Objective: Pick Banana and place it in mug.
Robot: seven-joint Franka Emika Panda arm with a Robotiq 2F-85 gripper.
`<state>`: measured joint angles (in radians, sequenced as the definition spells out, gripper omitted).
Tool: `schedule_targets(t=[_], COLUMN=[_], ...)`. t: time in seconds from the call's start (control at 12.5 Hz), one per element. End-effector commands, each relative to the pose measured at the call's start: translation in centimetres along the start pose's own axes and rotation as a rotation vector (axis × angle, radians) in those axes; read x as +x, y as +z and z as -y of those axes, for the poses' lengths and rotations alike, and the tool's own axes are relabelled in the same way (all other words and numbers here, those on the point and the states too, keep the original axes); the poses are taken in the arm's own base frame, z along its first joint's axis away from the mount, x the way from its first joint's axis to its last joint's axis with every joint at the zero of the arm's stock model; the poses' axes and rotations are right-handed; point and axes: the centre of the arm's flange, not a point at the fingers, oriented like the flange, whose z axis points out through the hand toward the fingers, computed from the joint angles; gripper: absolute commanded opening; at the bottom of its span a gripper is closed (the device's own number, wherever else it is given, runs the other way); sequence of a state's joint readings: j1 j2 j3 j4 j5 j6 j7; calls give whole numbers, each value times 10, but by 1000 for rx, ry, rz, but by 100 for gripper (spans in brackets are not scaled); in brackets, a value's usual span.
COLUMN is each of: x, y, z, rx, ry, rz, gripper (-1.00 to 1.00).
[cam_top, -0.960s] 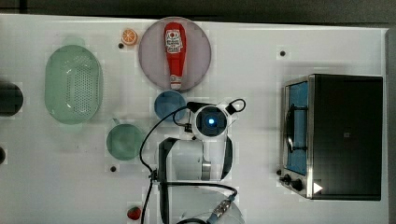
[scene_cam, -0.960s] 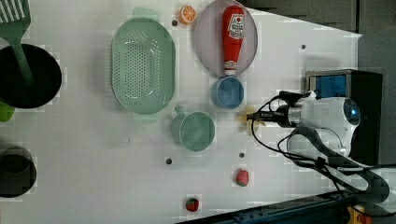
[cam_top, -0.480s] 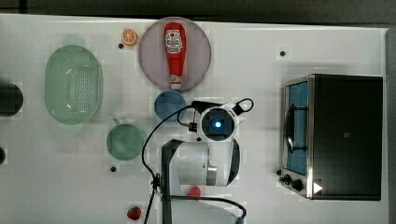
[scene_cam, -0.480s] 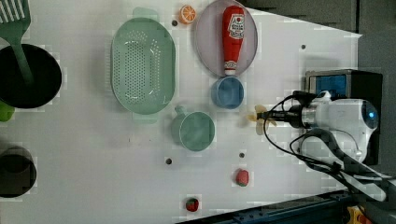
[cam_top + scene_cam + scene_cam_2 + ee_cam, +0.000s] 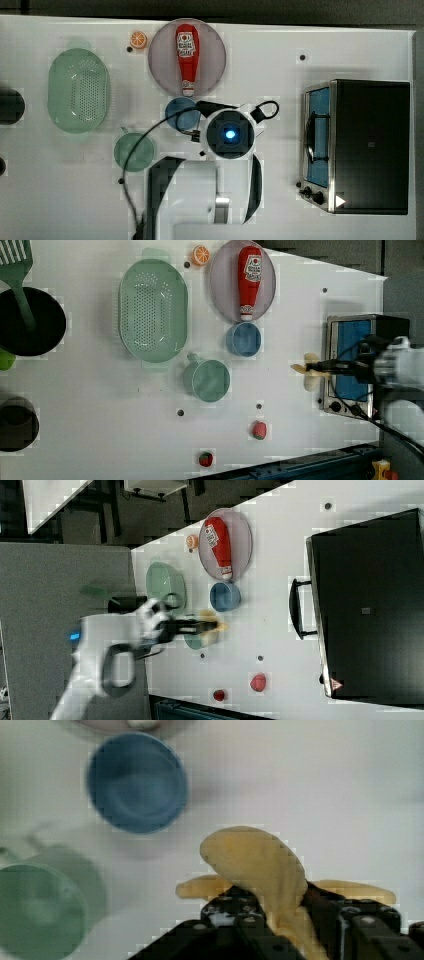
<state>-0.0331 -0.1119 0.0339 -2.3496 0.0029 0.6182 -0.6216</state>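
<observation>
Gripper (image 5: 280,920) pinches the banana (image 5: 260,865), lifted clear above the white table (image 5: 100,430). Teal mug (image 5: 207,381) sits mid-table, upright, just beside the blue cup (image 5: 243,339); banana well apart from mug.

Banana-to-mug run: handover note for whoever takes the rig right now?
Gripper: shut on the banana, held up off the table.
Banana: seen in the left view against the toaster oven; it is in the air, not on the surface.
Mug: standing empty, just below the blue cup in the left view.
Done: the pick.
Left: carry the banana over the mug, lower it, release.
</observation>
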Motion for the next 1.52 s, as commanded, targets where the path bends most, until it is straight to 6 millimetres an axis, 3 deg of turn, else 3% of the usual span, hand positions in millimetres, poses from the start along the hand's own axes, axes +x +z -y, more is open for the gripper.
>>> schedule_targets(t=[0.08, 0.32, 0.48, 0.8, 1.2, 1.28, 1.52], x=[-17, -36, -50, -71, -65, -65, -67], y=[-37, -67, -66, -31, 35, 48, 75], z=[66, 110, 139, 187, 219, 220, 216], rx=[-33, -42, -28, -32, 19, 29, 34], ry=[38, 86, 149, 274, 311, 312, 319], rz=[6, -22, -6, 74, 74, 74, 84], gripper=[-40, -40, -40, -40, -40, -32, 32])
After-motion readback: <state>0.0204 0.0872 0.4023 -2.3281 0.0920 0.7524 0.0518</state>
